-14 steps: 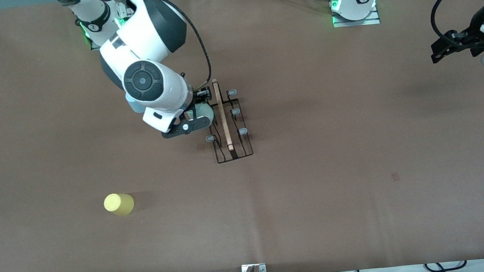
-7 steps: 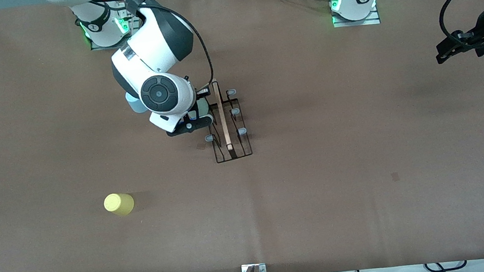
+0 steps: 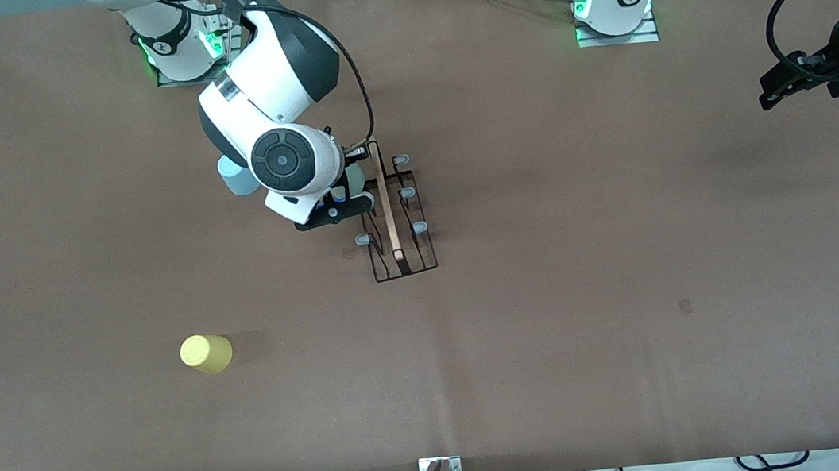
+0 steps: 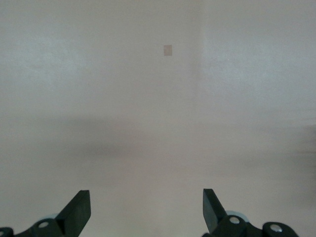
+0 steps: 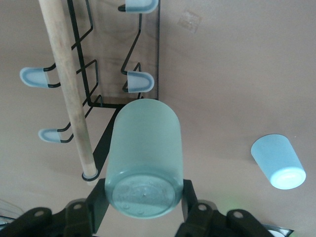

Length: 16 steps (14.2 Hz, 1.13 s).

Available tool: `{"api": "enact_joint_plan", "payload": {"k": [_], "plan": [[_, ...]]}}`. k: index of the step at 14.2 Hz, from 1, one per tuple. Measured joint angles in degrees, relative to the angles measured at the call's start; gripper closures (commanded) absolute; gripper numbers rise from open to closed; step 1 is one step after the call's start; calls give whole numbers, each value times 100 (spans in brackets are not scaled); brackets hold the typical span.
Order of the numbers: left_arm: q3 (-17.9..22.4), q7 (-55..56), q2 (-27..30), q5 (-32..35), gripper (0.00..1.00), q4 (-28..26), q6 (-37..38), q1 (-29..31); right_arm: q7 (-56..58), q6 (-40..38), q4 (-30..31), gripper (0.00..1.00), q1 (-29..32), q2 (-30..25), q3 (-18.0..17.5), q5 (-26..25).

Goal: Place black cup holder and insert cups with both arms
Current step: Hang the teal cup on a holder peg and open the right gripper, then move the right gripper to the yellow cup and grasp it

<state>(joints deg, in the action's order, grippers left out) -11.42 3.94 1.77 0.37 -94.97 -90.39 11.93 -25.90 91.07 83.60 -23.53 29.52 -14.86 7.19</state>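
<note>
The rack (image 3: 394, 214) stands on the desk near the middle, a little toward the right arm's end, so the placing step looks done and cup insertion is in hand. The right gripper (image 5: 143, 195) is clenched on the green cup (image 5: 143, 158), gripped near its base with the mouth aimed at the rack; the cup hangs over the rack's row of pegs on the right arm's side, its rim just beside one peg (image 5: 139, 81) and next to the wooden rod (image 5: 66, 84).

In the front view the right gripper (image 3: 332, 208) sits at about 10 o'clock from the rack's centre, with the green cup (image 3: 354, 182) mostly hidden by the wrist. My reading is that the next move calls for lining the cup's mouth up with a peg tip and sliding it on, tilted to match the peg's angle, then letting go. The rod runs close alongside, so there is little room to swing sideways without nudging it or shifting the light wire frame.

The blue cup (image 3: 237, 176) stands at 9 o'clock from the rack, partly under the right arm. The yellow cup (image 3: 205, 354) stands at about 8 o'clock, well apart, with open desk all round it.

The left gripper (image 4: 145, 210) waits with its jaws spread and empty, over bare desk near the edge at the left arm's end; in the front view the left gripper (image 3: 776, 92) is at 3 o'clock, well apart from the rack. The stretch between it and the rack is open for a reach.
</note>
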Motion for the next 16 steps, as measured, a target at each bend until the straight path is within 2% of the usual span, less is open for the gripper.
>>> {"api": "enact_joint_plan", "payload": {"k": [4, 5, 6, 7, 13, 16], "plan": [[0, 0, 0, 0, 0, 1, 0, 0, 0, 16, 62, 89, -4, 198, 0, 13], [0, 0, 0, 0, 0, 1, 0, 0, 0, 46, 64, 84, -3, 266, 0, 13], [0, 0, 0, 0, 0, 1, 0, 0, 0, 101, 64, 39, -2, 333, 1, 13], [0, 0, 0, 0, 0, 1, 0, 0, 0, 179, 64, 0, -3, 387, 1, 13], [1, 0, 0, 0, 0, 1, 3, 1, -701, 387, -184, 0, 87, 294, 41, 7], [2, 0, 0, 0, 0, 1, 3, 2, -895, 510, -385, 0, 344, -32, 461, -33]]}}
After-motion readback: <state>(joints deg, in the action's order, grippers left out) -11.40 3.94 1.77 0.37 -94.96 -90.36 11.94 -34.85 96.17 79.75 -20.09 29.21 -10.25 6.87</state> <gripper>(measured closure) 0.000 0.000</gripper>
